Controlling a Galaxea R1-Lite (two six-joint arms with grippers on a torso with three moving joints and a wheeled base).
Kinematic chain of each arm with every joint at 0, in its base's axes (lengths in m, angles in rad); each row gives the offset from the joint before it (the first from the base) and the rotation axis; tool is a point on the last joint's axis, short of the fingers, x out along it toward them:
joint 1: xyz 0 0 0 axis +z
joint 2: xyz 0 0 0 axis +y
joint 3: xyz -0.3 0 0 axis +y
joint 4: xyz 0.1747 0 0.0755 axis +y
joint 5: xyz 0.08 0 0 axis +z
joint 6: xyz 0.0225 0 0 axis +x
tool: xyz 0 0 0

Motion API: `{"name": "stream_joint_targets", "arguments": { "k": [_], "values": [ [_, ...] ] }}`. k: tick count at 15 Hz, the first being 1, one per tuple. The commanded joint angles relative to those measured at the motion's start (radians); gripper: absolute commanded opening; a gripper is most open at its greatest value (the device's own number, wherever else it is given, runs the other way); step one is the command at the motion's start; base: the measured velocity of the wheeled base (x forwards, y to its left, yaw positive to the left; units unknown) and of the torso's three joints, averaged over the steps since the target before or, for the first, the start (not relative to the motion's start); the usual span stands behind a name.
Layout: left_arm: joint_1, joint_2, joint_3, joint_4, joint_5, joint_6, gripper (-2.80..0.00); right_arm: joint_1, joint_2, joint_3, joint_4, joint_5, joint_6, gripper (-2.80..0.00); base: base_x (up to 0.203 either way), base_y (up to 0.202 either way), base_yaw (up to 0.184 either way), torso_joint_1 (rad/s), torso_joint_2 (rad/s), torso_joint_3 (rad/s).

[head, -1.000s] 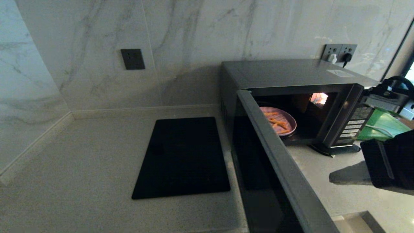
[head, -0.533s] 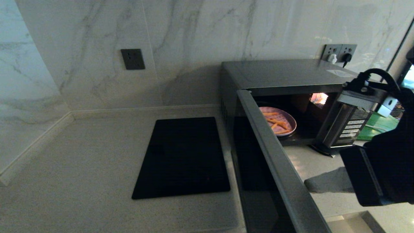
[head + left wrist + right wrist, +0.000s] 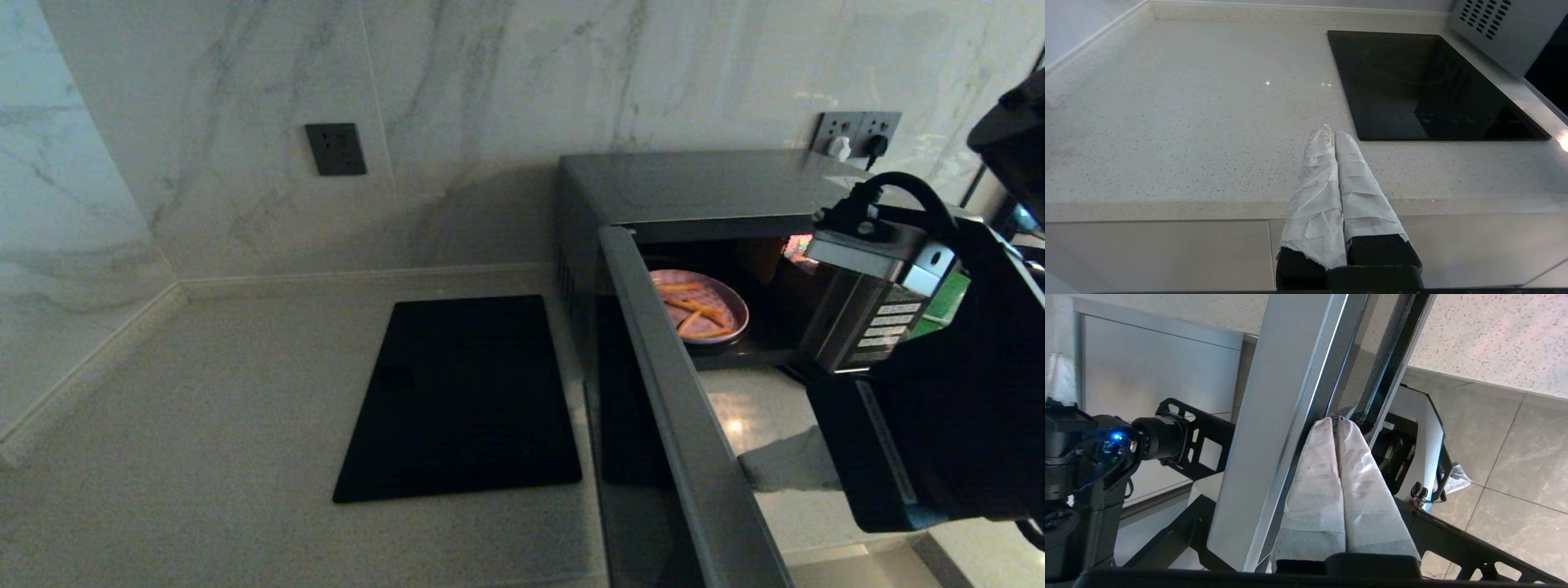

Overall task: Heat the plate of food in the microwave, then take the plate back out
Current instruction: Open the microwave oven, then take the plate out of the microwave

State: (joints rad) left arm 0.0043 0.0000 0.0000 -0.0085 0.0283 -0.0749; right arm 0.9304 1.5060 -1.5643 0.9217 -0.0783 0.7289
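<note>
The microwave (image 3: pixel 702 184) stands at the back right of the counter, its door (image 3: pixel 678 425) swung wide open toward me. Inside, lit from within, rests the plate of food (image 3: pixel 706 306), lavender with orange sticks on it. My right arm (image 3: pixel 939 425) reaches in from the right, in front of the oven's mouth. My right gripper (image 3: pixel 1336 421) is shut and empty, its cloth-wrapped tips against the inner face of the door (image 3: pixel 1274 416) near its free edge. My left gripper (image 3: pixel 1331 132) is shut on nothing and hangs at the counter's front edge, left of the oven.
A flat black panel (image 3: pixel 461 396) lies in the counter left of the microwave. A green board (image 3: pixel 947 298) shows behind my right arm. The button panel (image 3: pixel 886 327) is partly hidden by the arm. Wall sockets (image 3: pixel 857 135) sit above the oven.
My right arm has moved left, toward the open door. The door's free edge has swung a little further left. The plate has stayed in place.
</note>
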Motion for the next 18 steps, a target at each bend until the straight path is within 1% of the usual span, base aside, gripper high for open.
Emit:
{"name": "stream_joint_targets", "arguments": {
  "k": [1,4,6,9,10,12,13,16,17,18],
  "values": [
    [0.0,0.002,0.0,-0.001,0.001,0.0,-2.8,0.001,-0.018,0.009,0.005,-0.001,0.004,-2.8,0.0,0.0,0.0,0.0,0.0,0.0],
    [0.0,0.002,0.0,-0.001,0.001,0.0,-2.8,-0.012,-0.051,0.058,0.003,-0.004,0.004,-2.8,0.0,0.0,0.0,0.0,0.0,0.0],
    [0.0,0.002,0.0,-0.001,0.001,0.0,-2.8,-0.047,-0.081,0.089,0.003,-0.003,0.004,-2.8,0.0,0.0,0.0,0.0,0.0,0.0],
    [0.0,0.002,0.0,-0.001,0.001,0.0,-2.8,-0.145,-0.126,0.116,-0.023,-0.006,0.0,-2.8,0.0,0.0,0.0,0.0,0.0,0.0],
    [0.0,0.002,0.0,-0.001,0.001,0.0,-2.8,-0.186,-0.151,0.117,-0.024,-0.016,-0.014,-2.8,0.0,0.0,0.0,0.0,0.0,0.0],
    [0.0,0.002,0.0,-0.001,0.001,0.0,-2.8,-0.333,-0.19,0.129,-0.025,-0.024,-0.101,-2.8,0.0,0.0,0.0,0.0,0.0,0.0],
    [0.0,0.002,0.0,-0.001,0.001,0.0,-2.8,-0.426,-0.217,0.14,-0.025,-0.025,-0.169,-2.8,0.0,0.0,0.0,0.0,0.0,0.0],
    [0.0,0.002,0.0,-0.001,0.001,0.0,-2.8,-0.727,-0.292,0.207,-0.025,-0.015,-0.418,-2.8,0.0,0.0,0.0,0.0,0.0,0.0],
    [0.0,0.002,0.0,-0.001,0.001,0.0,-2.8,-0.828,-0.305,0.236,-0.026,0.018,-0.468,-2.8,0.0,0.0,0.0,0.0,0.0,0.0],
    [0.0,0.002,0.0,-0.001,0.001,0.0,-2.8,-0.917,-0.307,0.257,-0.034,0.068,-0.5,-2.8,0.0,0.0,0.0,0.0,0.0,0.0]
  ]
}}
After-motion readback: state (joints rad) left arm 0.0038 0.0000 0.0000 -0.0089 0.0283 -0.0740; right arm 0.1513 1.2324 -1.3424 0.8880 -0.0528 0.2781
